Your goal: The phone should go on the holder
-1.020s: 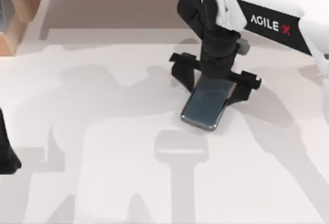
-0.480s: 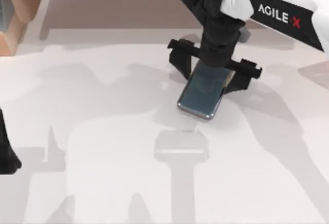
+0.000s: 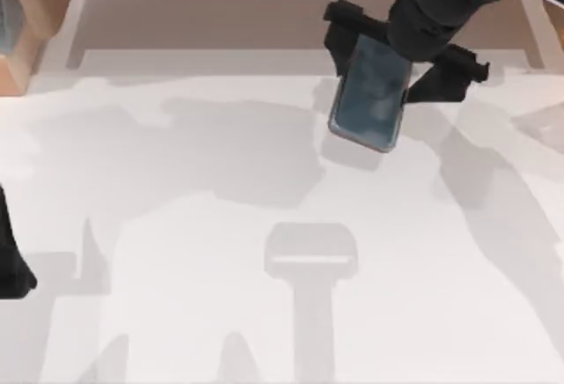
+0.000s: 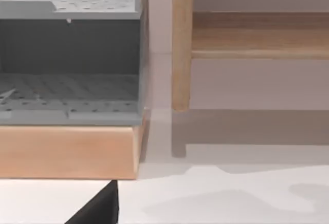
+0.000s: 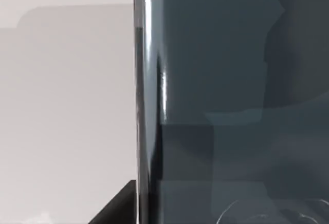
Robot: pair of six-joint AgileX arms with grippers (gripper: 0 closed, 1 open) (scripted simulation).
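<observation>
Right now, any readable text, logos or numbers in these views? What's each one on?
None can be read.
The right arm's white cover at the top view's upper right corner is cut off by the frame, with no lettering legible.
The phone, held in the right gripper, has a blank glossy face.
The grey perforated rack carries no label.

phone (image 3: 371,93) in right gripper (image 3: 401,54), in front of wooden shelf
</observation>
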